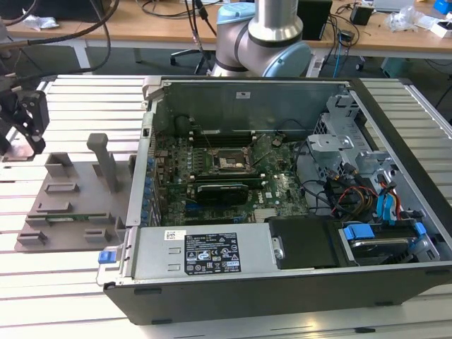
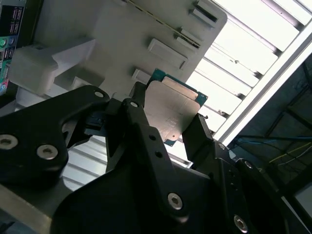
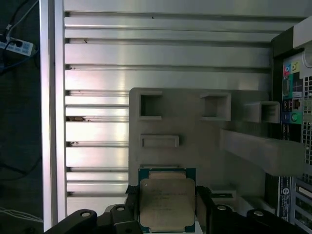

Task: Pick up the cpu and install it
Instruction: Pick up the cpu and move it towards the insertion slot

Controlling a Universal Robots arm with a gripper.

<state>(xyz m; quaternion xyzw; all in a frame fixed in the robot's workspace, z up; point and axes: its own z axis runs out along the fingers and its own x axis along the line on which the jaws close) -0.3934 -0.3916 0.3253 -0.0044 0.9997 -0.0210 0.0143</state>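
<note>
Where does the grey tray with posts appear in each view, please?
Exterior view: the grey tray lies at the exterior view's left of the computer case.
Second wrist view: the tray spreads behind the cpu, which the tool grips; the case borders it.
First wrist view: the tray lies beyond the gripped cpu, the case beside it.
Shared landmark: the computer case.

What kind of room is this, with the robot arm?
Probably a robotics lab or workshop: a robot arm whose gripper holds the cpu, an open computer case on a slatted metal table, and cable-strewn desks behind.
</note>
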